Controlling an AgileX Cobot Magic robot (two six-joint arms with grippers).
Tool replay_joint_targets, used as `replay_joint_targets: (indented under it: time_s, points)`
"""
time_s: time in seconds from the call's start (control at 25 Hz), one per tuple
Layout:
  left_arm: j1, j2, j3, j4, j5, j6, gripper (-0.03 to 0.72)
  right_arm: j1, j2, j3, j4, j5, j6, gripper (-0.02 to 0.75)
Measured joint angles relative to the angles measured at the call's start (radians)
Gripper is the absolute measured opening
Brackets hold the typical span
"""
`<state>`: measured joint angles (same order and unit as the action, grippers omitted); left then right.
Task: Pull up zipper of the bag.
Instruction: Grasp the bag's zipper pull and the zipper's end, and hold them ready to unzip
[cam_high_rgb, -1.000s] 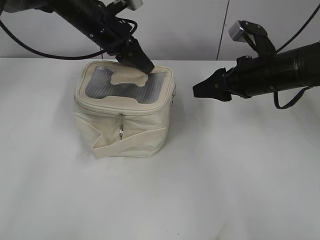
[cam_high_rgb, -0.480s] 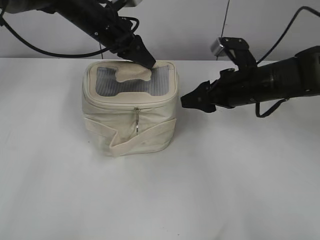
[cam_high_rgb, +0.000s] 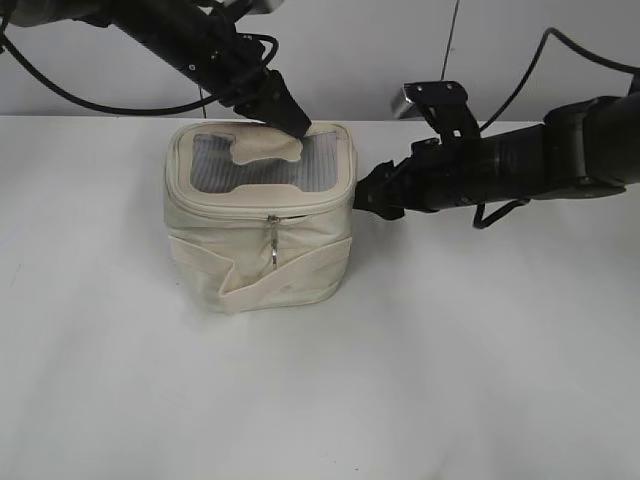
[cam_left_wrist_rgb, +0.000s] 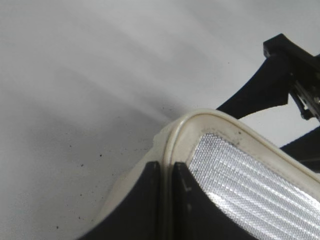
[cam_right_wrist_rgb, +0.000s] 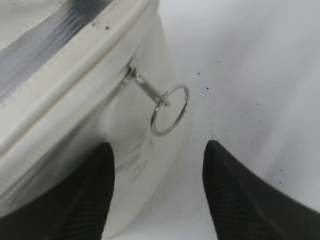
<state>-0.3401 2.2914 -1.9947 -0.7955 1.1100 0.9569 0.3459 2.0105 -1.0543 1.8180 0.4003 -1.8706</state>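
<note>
The cream-white bag (cam_high_rgb: 255, 250) stands on the white table, its grey-panelled lid facing up. Its zipper (cam_high_rgb: 262, 206) runs round the lid rim, with a silver pull (cam_high_rgb: 272, 243) hanging at the front. My left gripper (cam_high_rgb: 296, 124) is shut on the lid's far rim (cam_left_wrist_rgb: 167, 150). My right gripper (cam_high_rgb: 366, 196) is open at the bag's right side. In the right wrist view its fingers (cam_right_wrist_rgb: 157, 165) straddle the bag's corner, just short of a second ring pull (cam_right_wrist_rgb: 169, 110) that hangs off the zipper (cam_right_wrist_rgb: 95, 70).
A pale wall with a dark vertical seam (cam_high_rgb: 452, 45) stands behind the white table (cam_high_rgb: 450, 380). Black cables (cam_high_rgb: 90, 100) trail from both arms.
My right gripper moved left until it reached the bag's right side. The bag turned and shifted slightly right a second ago, then stayed still. My left gripper kept its hold.
</note>
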Motion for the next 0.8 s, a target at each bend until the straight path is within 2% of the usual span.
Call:
replay_joint_targets:
  time_s: [0.28, 0.36, 0.52, 0.56, 0.64, 0.8]
  points:
    - [0.0, 0.0, 0.0, 0.0, 0.002, 0.0, 0.038, 0.008, 0.07, -0.093, 0.0, -0.013, 0.001, 0.429]
    - [0.0, 0.0, 0.0, 0.001, 0.002, 0.0, 0.038, 0.019, 0.082, -0.113, 0.0, -0.027, 0.006, 0.368]
    - [0.002, 0.0, 0.0, 0.006, 0.002, 0.0, 0.038, 0.031, 0.092, -0.125, 0.0, -0.047, 0.014, 0.094]
    - [0.002, 0.0, 0.0, 0.007, 0.002, 0.0, 0.038, 0.032, 0.092, -0.125, 0.0, -0.052, 0.026, 0.056]
    - [0.002, 0.0, 0.0, 0.008, 0.002, 0.0, 0.038, 0.033, 0.087, -0.119, 0.001, -0.071, 0.045, 0.022]
    - [0.0, 0.0, 0.0, 0.003, 0.002, 0.0, 0.038, 0.038, 0.009, -0.029, 0.006, -0.119, 0.06, 0.01]
